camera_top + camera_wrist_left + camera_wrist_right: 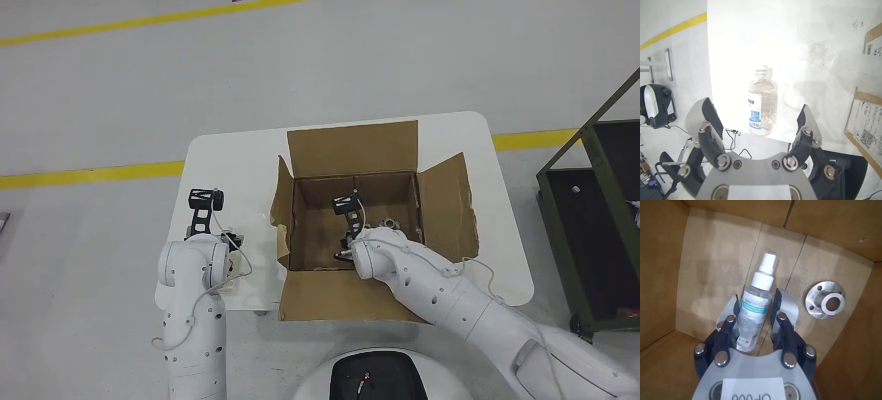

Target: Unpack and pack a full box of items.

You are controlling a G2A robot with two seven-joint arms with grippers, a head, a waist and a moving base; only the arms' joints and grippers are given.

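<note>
Two hands are at work, one on each side. At the left, the left hand [756, 107] hangs with its fingers spread wide and nothing between them, just short of a clear bottle [762, 91] that lies on its side on the white table [753, 37], close to the table's near edge. A careless pass by either finger could roll that bottle away or push it off the edge, since it is round and looks light. Behind it a second cap-like shape shows; whether that is another bottle or a shadow is hard to tell.

Further right sits the open cardboard box [352, 150]. Inside it the right hand [757, 297] is part open around a spray bottle [762, 279], its fingers on either side of the labelled body with the nozzle pointing away. The label looks crumpled, so the grip could slip, and the bottle could catch on a box wall on the way out. Its base is hidden behind the hand, so contact with the box floor cannot be judged. Just beside it, apart, a metal flange [812, 294] lies on the floor. From above, the right arm covers part of the box's inside.
</note>
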